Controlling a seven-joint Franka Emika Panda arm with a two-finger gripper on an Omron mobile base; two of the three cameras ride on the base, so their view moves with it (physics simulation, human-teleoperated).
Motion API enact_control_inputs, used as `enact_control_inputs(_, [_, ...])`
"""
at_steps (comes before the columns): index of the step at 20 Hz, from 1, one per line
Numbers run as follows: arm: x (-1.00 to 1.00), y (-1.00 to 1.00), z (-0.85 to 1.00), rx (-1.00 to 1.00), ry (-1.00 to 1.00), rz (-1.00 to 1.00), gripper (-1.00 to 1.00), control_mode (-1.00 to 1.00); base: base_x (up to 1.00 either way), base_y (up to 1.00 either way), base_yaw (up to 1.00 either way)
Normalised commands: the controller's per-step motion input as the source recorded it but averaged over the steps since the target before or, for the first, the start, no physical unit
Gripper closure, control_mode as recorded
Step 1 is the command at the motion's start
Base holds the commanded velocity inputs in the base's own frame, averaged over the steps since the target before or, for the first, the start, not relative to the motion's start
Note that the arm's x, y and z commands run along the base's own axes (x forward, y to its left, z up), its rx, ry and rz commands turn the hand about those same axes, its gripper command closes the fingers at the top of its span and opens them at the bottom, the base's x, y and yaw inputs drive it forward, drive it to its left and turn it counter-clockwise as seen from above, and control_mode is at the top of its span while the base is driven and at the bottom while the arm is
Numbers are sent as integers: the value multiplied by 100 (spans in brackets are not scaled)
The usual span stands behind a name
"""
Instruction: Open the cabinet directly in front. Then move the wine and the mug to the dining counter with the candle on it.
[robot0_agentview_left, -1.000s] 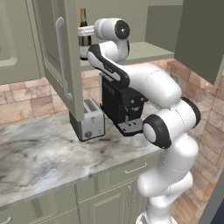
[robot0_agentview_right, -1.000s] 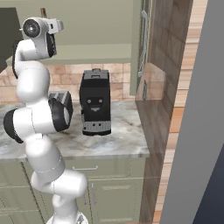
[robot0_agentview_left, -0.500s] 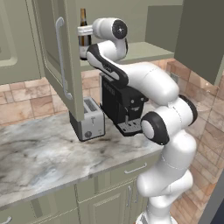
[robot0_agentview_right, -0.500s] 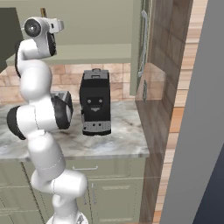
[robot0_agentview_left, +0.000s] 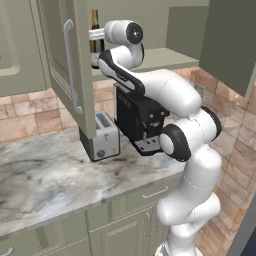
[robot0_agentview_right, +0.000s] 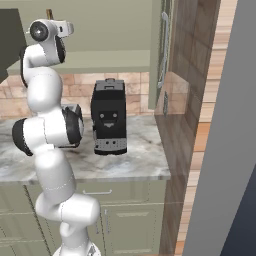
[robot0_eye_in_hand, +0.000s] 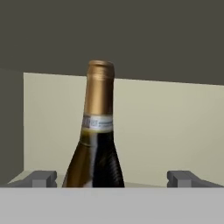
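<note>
Gripper (robot0_eye_in_hand: 112, 179) is standing open, straddling the wine (robot0_eye_in_hand: 97, 144) in the cabinet (robot0_agentview_left: 65, 70); centre bottle, then close.

White arm raised high, elbow bent, tool (robot0_eye_in_hand: 113, 179) level, fingers spread wide

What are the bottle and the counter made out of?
The wine looks like dark, shiny glass, since light glints along its side, with golden foil around the neck. The worktop looks like polished marble, pale grey with darker veins running through it, though it could be imitation stone.
</note>
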Motion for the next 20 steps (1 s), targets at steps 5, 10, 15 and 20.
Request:
enact_control_inputs(5, [8, 3, 0, 0, 0, 0, -100, -100, 0, 0, 0])
enact_control_inputs(10, [0, 0, 0, 0, 0, 0, -100, -100, 0, 0, 0])
enact_control_inputs(15, [5, 0, 0, 0, 0, 0, -100, -100, 0, 0, 0])
enact_control_inputs(20, [9, 0, 0, 0, 0, 0, -100, -100, 0, 0, 0])
